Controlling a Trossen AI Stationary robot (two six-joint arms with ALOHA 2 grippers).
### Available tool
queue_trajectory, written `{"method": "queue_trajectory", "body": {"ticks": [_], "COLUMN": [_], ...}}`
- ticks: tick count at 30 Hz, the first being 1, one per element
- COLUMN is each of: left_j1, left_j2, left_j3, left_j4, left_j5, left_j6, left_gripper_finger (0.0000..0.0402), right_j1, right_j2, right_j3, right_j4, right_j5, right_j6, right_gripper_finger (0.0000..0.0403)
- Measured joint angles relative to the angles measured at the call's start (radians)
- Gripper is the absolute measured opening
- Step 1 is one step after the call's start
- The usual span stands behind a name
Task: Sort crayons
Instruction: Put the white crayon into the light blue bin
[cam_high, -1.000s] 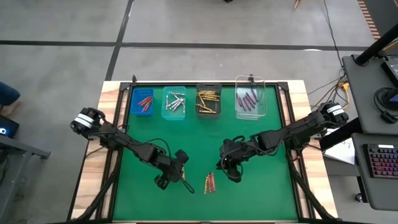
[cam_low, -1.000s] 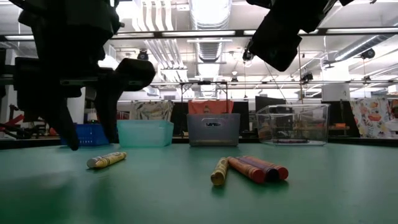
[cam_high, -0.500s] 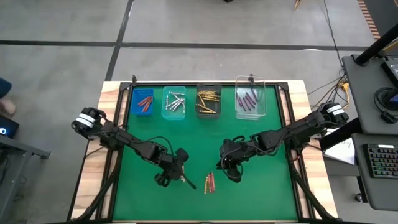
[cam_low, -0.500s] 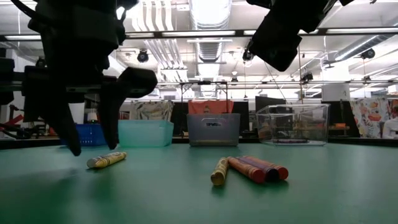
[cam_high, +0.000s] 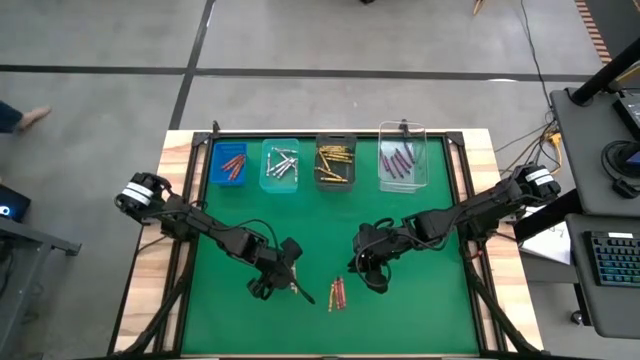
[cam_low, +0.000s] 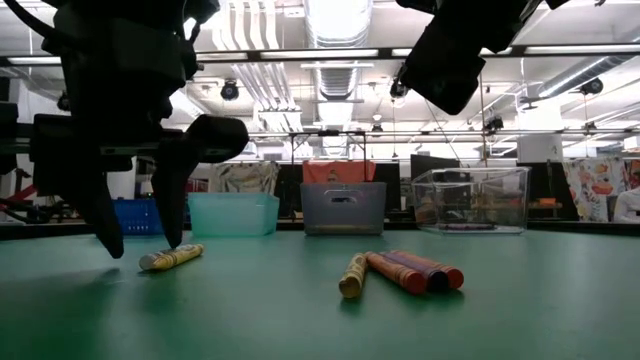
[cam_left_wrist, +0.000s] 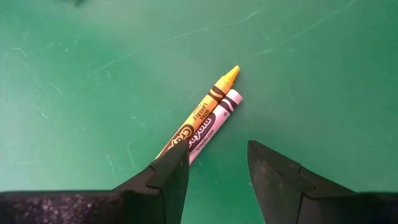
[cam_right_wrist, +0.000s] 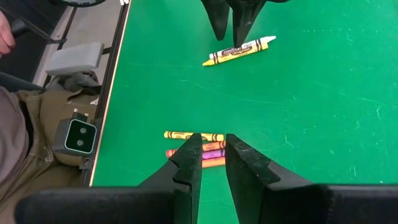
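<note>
crayons still to sort lie loose on the green table (cam_high: 400, 230): a yellow-gold crayon (cam_left_wrist: 205, 112) and a silver-grey crayon (cam_left_wrist: 214, 124) side by side and touching, right under the left hand (cam_left_wrist: 217, 165), and a small cluster of crayons (cam_high: 337, 293) near the right hand (cam_high: 375, 278). the rest sit sorted in the 4 bins at the far edge, well away from both hands: red in the blue bin (cam_high: 230, 163), silver-grey in the pale bin (cam_high: 281, 165), gold in the dark bin (cam_high: 335, 163), purple in the clear bin (cam_high: 402, 163).

the left hand is open, its 2 fingers standing apart just above the pair and holding nothing. the step looks like picking 1 of those 2. because they touch, the fingers should straddle only 1 stick across its width, or nudge them apart first; closing over both would probably lift 2 colours at once. coming down square to the crayon's long axis should keep it from rolling out.

the right hand hangs over the cluster with its fingers a little apart and nothing between them.

both wrist views show that the pair is 2 crayons of different colours; the low view shows what looks like 1 pale stick between the dark fingers. the right wrist view separates the cluster into a yellow, a purple and 2 orange-red crayons, which the high view blurs into a small streak. only the high view shows all 4 bins and their contents together.
</note>
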Motion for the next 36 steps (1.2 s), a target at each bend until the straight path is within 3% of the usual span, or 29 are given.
{"method": "queue_trajectory", "body": {"ticks": [9, 19, 24, 36], "left_j1": [-0.001, -0.001, -0.007, -0.004], "left_j2": [0.000, -0.014, -0.017, -0.017], "left_j3": [0.000, 0.000, 0.045, 0.038], "left_j4": [-0.004, -0.034, -0.120, -0.066], "left_j5": [0.025, 0.031, 0.031, -0.023], "left_j6": [-0.035, -0.053, -0.070, 0.051], "left_gripper_finger": [0.0145, 0.0118, 0.0116, 0.0116], "right_j1": [0.000, 0.000, 0.000, 0.004], "right_j2": [0.000, 0.000, 0.000, 0.000], "right_j3": [0.000, 0.000, 0.000, 0.000], "right_j4": [0.000, 0.000, 0.000, 0.000], "right_j5": [0.000, 0.000, 0.000, 0.000], "right_j6": [0.000, 0.000, 0.000, 0.001], "right_gripper_finger": [0.0061, 0.0061, 0.0061, 0.0061]}}
